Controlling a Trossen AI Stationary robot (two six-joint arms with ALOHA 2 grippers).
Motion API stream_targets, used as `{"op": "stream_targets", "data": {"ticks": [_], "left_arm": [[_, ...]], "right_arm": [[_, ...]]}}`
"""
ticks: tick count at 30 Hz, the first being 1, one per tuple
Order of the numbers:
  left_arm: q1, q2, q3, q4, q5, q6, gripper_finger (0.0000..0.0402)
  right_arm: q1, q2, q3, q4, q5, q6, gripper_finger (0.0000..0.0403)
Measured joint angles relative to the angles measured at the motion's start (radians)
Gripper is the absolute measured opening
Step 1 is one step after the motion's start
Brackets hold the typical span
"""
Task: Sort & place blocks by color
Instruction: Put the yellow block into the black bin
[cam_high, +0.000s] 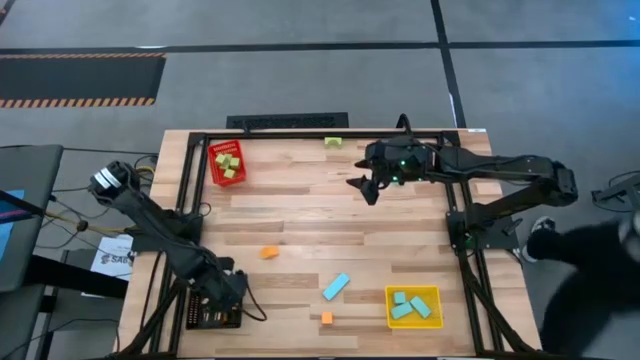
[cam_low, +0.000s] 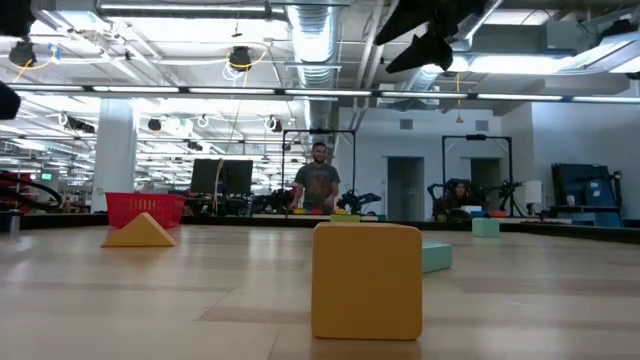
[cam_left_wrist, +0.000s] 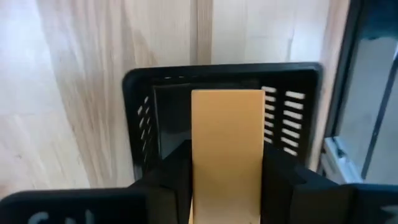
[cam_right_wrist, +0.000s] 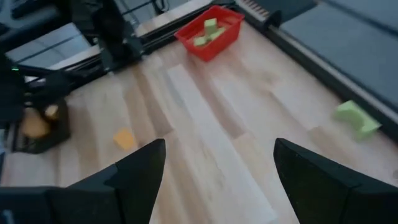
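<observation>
My left gripper (cam_high: 220, 298) hangs over the black bin (cam_left_wrist: 292, 106) at the table's near left corner, shut on an orange block (cam_left_wrist: 227, 143). My right gripper (cam_high: 368, 186) stands open high above the table's far middle, with nothing between its fingers (cam_right_wrist: 140, 168). Loose on the table lie an orange wedge (cam_high: 269, 252), an orange cube (cam_high: 326, 318), a cyan bar (cam_high: 336, 286) and a green block (cam_high: 333, 143). Green blocks lie in the red bin (cam_high: 228, 163) and cyan blocks in the yellow bin (cam_high: 432, 295). My left gripper pinches the orange block by its two opposite sides (cam_left_wrist: 198, 168) between its two fingers (cam_left_wrist: 177, 180). The fingers come from above, pointing steeply down. The block is lifted clear, its free end sticking out past the fingertips over the black bin's inside.
The red bin stands at the far left, the yellow bin at the near right. A black frame rail (cam_high: 300, 134) runs round the table's edges. Bare wood lies across the table's middle (cam_high: 320, 220). People stand in the room beyond the table (cam_low: 318, 180).
</observation>
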Motion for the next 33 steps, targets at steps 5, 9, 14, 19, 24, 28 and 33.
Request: {"op": "stream_targets", "data": {"ticks": [5, 9, 14, 19, 24, 28, 33], "left_arm": [[-0.001, 0.033, 0.0, -0.005, 0.023, 0.022, 0.0144], [0.007, 0.036, 0.0, -0.05, 0.103, 0.094, 0.0193], [0.057, 0.027, 0.002, -0.106, 0.141, 0.151, 0.0252], [0.143, 0.004, 0.003, -0.187, 0.204, 0.212, 0.0294], [0.233, -0.101, 0.041, -0.189, 0.089, 0.335, 0.0303], [0.314, -0.173, 0.051, -0.187, -0.142, 0.425, 0.03], [0.451, -0.131, 0.022, -0.055, -0.289, 0.458, 0.0298]], "right_arm": [[0.002, 0.0, 0.0, -0.008, -0.075, 0.027, 0.0319], [0.013, 0.0, 0.0, -0.039, -0.1, 0.031, 0.0319], [0.042, 0.0, 0.0, -0.082, -0.117, 0.031, 0.0319], [0.07, 0.0, 0.0, -0.11, -0.118, 0.031, 0.0319], [0.103, 0.0, 0.0, -0.138, -0.118, 0.035, 0.0319], [0.123, 0.0, 0.0, -0.147, -0.12, 0.054, 0.0319], [0.146, 0.0, 0.0, -0.151, -0.114, 0.063, 0.0319]]}}
